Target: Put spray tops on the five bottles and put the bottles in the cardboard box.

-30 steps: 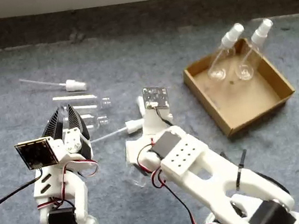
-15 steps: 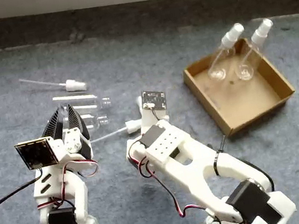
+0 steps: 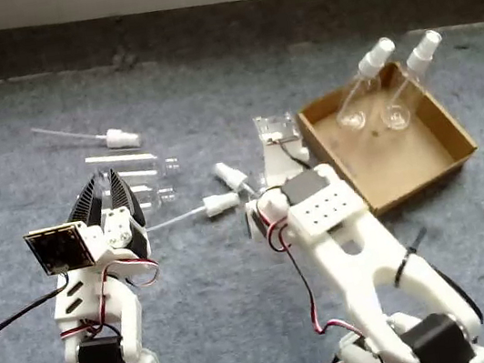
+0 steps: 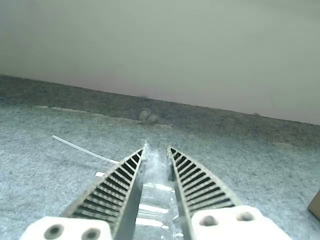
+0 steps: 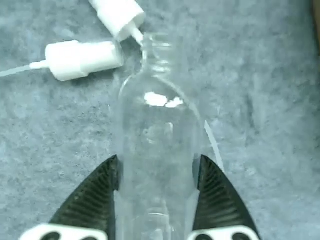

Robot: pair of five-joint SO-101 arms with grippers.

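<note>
My right gripper (image 5: 157,162) is clamped around the body of a clear plastic bottle (image 5: 157,125), whose open mouth lies just beside two white spray tops (image 5: 85,60) on the grey carpet (image 5: 45,150). I judge this step needs a firm grip and a level neck, so that a top's thin tube can go in squarely.

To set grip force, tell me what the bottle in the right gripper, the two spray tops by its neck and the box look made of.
Bottle, in the right gripper: clear and glossy, carpet visible through it, bright highlights; plastic or glass, can't tell which.
Spray tops: opaque white, smooth, probably plastic.
Cardboard box: matte brown board, likely cardboard.
</note>
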